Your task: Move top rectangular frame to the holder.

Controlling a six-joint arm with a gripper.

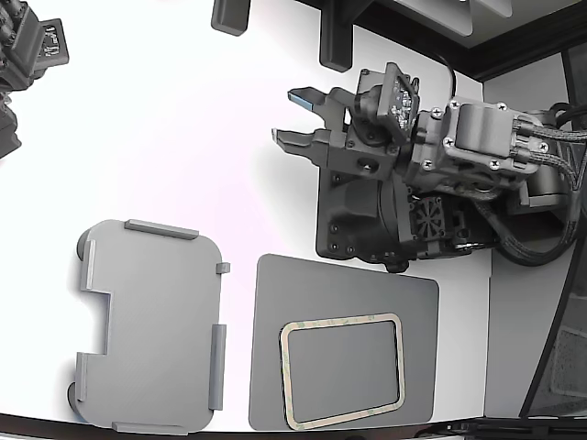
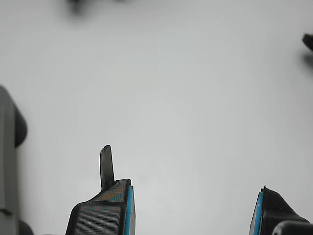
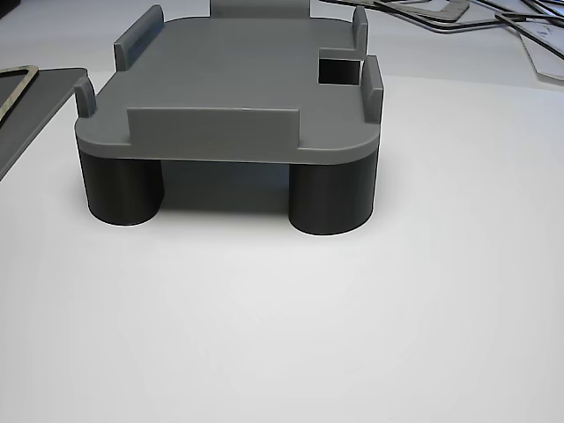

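Note:
The top rectangular frame [image 1: 341, 320], a thin pale outline with greenish mottling, lies flat on a dark grey mat [image 1: 344, 284] near the front edge in the exterior view. The holder [image 1: 151, 330], a light grey plate with raised edge tabs and a side notch, sits to the exterior view's left of the mat. My gripper [image 1: 283, 115] hovers open and empty over bare white table, behind the mat and apart from both. In the wrist view my fingertips [image 2: 115, 205] frame white table, with the holder's edge [image 2: 7, 156] at the side. The other view shows the holder [image 3: 238, 97] on dark round legs and a corner of the frame [image 3: 25, 69].
My gripper's dark housing shows just behind the mat. A second arm [image 1: 27, 55] shows at the exterior view's top left. Two dark blocks [image 1: 335, 41] sit at the back edge. The white table ends close to the mat's right side. More thin outlines [image 3: 520, 26] lie behind the holder.

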